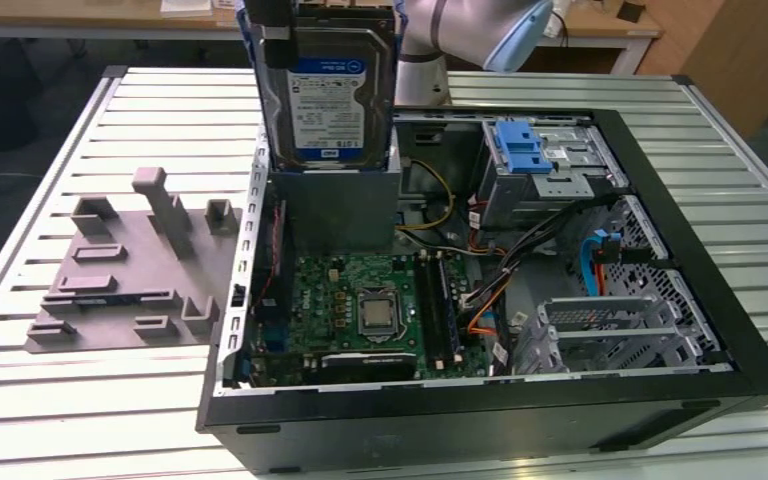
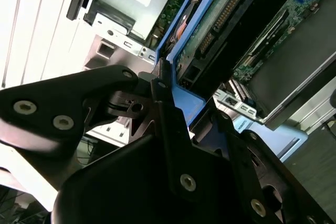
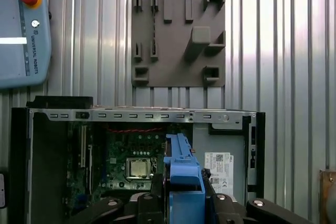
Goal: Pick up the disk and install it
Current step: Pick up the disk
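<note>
Supporting surface: a silver slatted metal table (image 1: 91, 400) carries everything; its ribs also run across the first wrist view (image 3: 294, 51).
Room: light wooden desks (image 1: 598, 25) stand behind the table, and the pale grey robot arm (image 1: 478, 30) rises at the far edge.
Largest object: a black open-sided computer case (image 1: 704, 300) lies flat, showing a green motherboard (image 1: 357, 300) and a metal drive cage topped by a blue plastic bracket (image 1: 524, 150).
Beside it: a grey moulded fixture plate (image 1: 131, 280) with raised blocks and slots lies on the table, at the exterior view's left of the case.
Disk look: the flat silver-grey disk (image 1: 327, 90) has a white-and-blue label and sits in a blue plastic carrier.
Disk place: it hangs upright in the air over the case, above a plain grey metal box (image 1: 335, 205) at the exterior view's left.
Tool: the black gripper (image 2: 189, 103) is clamped on the carrier's upper end, one finger pressed against each side, with the disk hanging below it.
</note>
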`<state>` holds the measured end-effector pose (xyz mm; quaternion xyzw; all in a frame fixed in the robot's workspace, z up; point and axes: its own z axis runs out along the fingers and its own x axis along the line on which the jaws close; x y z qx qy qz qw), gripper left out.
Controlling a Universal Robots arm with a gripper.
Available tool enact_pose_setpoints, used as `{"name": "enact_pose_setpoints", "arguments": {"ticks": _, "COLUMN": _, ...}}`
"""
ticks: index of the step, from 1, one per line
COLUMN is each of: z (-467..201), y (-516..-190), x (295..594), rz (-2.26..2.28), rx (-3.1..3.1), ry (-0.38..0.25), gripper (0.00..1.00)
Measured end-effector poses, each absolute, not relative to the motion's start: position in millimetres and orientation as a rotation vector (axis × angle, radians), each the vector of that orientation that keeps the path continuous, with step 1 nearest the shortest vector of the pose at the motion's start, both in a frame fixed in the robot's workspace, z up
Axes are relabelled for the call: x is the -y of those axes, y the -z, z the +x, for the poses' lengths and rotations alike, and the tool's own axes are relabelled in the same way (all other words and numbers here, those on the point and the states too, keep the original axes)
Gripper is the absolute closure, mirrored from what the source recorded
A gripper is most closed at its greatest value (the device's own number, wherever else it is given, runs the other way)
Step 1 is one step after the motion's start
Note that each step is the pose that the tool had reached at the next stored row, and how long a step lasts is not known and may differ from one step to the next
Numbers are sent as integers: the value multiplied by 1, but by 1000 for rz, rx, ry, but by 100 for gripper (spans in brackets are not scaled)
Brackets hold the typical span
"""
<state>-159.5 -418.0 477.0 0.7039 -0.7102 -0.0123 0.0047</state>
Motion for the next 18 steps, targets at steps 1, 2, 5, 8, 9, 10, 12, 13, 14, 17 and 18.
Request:
{"name": "enact_pose_setpoints", "arguments": {"ticks": 1, "z": -157, "y": -477, "x": 419, "rz": 2205, "rx": 2224, "ry": 39, "gripper": 64}}
{"name": "enact_pose_setpoints", "arguments": {"ticks": 2, "z": -155, "y": -477, "x": 419, "rz": 2205, "rx": 2224, "ry": 39, "gripper": 64}}
{"name": "enact_pose_setpoints", "arguments": {"ticks": 5, "z": -147, "y": -477, "x": 421, "rz": 2205, "rx": 2224, "ry": 39, "gripper": 64}}
{"name": "enact_pose_setpoints", "arguments": {"ticks": 8, "z": -139, "y": -477, "x": 423, "rz": 2205, "rx": 2224, "ry": 39, "gripper": 64}}
{"name": "enact_pose_setpoints", "arguments": {"ticks": 9, "z": -137, "y": -477, "x": 423, "rz": 2205, "rx": 2224, "ry": 39, "gripper": 64}}
{"name": "enact_pose_setpoints", "arguments": {"ticks": 10, "z": -135, "y": -477, "x": 424, "rz": 2205, "rx": 2224, "ry": 39, "gripper": 64}}
{"name": "enact_pose_setpoints", "arguments": {"ticks": 12, "z": -132, "y": -476, "x": 424, "rz": 2205, "rx": 2224, "ry": 39, "gripper": 64}}
{"name": "enact_pose_setpoints", "arguments": {"ticks": 13, "z": -131, "y": -476, "x": 425, "rz": 2205, "rx": 2224, "ry": 39, "gripper": 64}}
{"name": "enact_pose_setpoints", "arguments": {"ticks": 14, "z": -131, "y": -476, "x": 425, "rz": 2205, "rx": 2224, "ry": 39, "gripper": 64}}
{"name": "enact_pose_setpoints", "arguments": {"ticks": 17, "z": -131, "y": -475, "x": 431, "rz": 2205, "rx": 2224, "ry": 39, "gripper": 64}}
{"name": "enact_pose_setpoints", "arguments": {"ticks": 18, "z": -131, "y": -475, "x": 434, "rz": 2205, "rx": 2224, "ry": 39, "gripper": 64}}
